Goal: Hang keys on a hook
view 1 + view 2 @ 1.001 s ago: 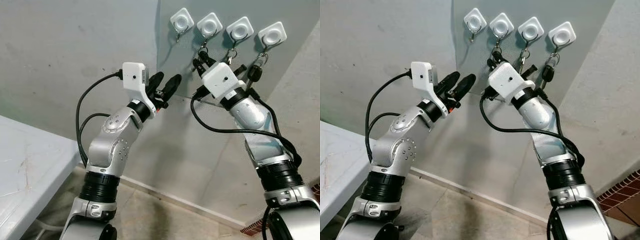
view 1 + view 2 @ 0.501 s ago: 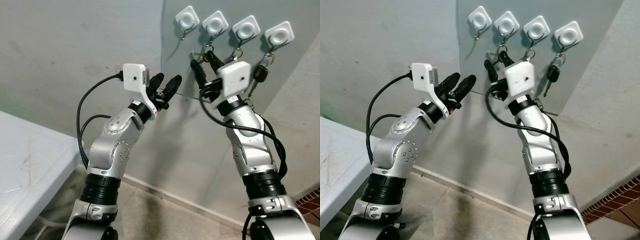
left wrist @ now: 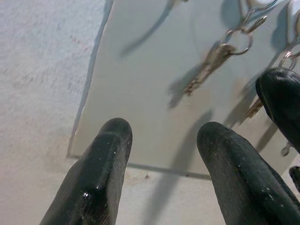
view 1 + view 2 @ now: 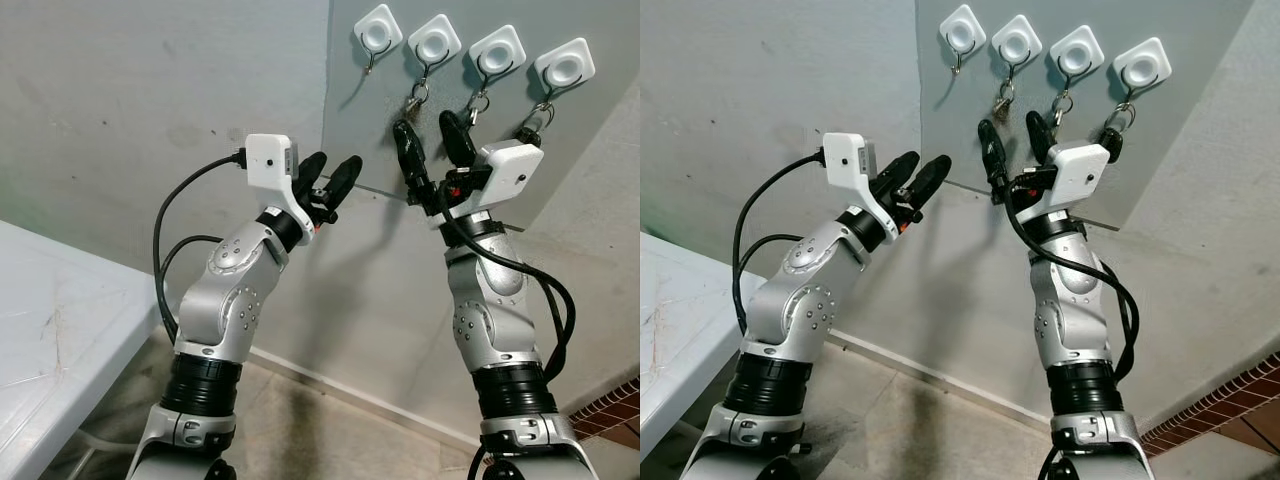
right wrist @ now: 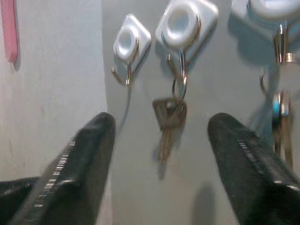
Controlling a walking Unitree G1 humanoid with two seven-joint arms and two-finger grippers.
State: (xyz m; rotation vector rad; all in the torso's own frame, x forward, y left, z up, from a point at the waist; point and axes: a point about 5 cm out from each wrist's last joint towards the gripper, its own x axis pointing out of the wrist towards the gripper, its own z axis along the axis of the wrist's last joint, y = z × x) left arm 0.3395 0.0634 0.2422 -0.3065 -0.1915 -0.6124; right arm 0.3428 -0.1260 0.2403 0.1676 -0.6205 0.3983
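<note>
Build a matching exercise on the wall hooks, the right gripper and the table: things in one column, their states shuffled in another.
1. leftmost white square wall hook
2. second white square wall hook from the left
3. right gripper of two black fingers
4. white table

A. open, empty, below the hooks
B. carries a silver key on a ring
C. low at the robot's left
D. bare

Pairs: 1-D, 2-B, 3-A, 4-C
</note>
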